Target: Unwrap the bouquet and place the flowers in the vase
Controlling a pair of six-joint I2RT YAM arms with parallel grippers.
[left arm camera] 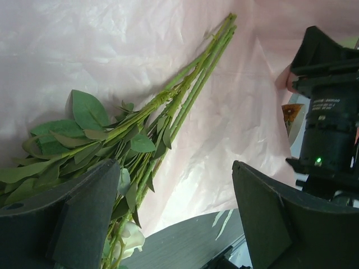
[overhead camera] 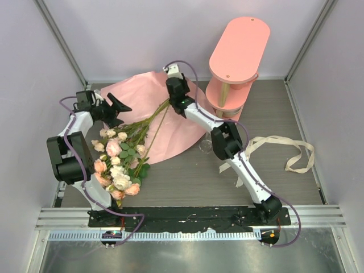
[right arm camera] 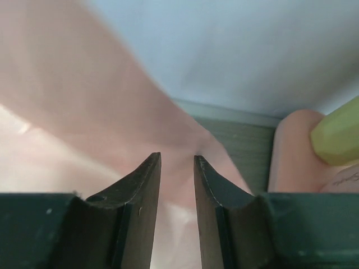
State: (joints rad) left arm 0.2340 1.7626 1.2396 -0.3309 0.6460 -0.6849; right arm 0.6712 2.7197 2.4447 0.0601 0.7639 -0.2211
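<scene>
Since the pink paper sheet (overhead camera: 139,91) lies under the flowers (overhead camera: 119,159), their stems passing below the wide-apart left hand (left arm camera: 175,179) toward the right hand (right arm camera: 177,162), nearly closed on paper or nothing, I cannot tell, a tug could sweep stems into the vase (overhead camera: 206,146) beside the paper.

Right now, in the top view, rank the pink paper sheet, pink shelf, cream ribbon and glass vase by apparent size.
Largest to smallest:
pink paper sheet
pink shelf
cream ribbon
glass vase
</scene>
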